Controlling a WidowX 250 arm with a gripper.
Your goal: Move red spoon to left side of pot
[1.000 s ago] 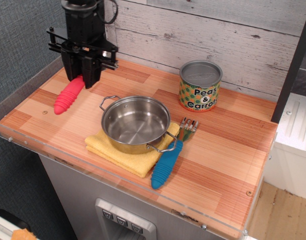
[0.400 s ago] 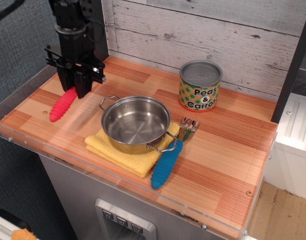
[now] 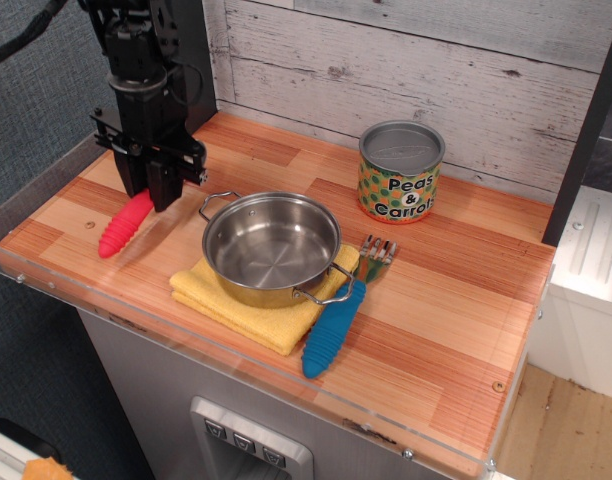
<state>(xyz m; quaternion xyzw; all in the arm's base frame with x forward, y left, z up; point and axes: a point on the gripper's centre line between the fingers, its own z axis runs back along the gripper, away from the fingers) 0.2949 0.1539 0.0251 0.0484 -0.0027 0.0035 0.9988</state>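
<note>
Red spoon: one, held just above the table at the pot's 9 o'clock, well clear of its rim. Only the ribbed red handle shows; the upper end, where the bowl would be, is hidden under the hand. Handle runs diagonally, free end pointing toward 7 o'clock from the hand.

Hand: one, black, pointing straight down over the spoon's upper end. Fingers sit close together at the tip of the handle. They grip the spoon.

Count of things on the table:
- one stainless-steel pot, round, shallow, two wire loop handles, interior bare
- one yellow cloth, folded, under the pot, sticking out toward 6 and 7 o'clock
- one blue-handled fork, at the pot's 4 o'clock, tines just beside the pot's near loop handle, handle overlapping the cloth's edge
- one "Peas & Carrots" tin can, upright, at the pot's 2 o'clock, well apart from it
</note>
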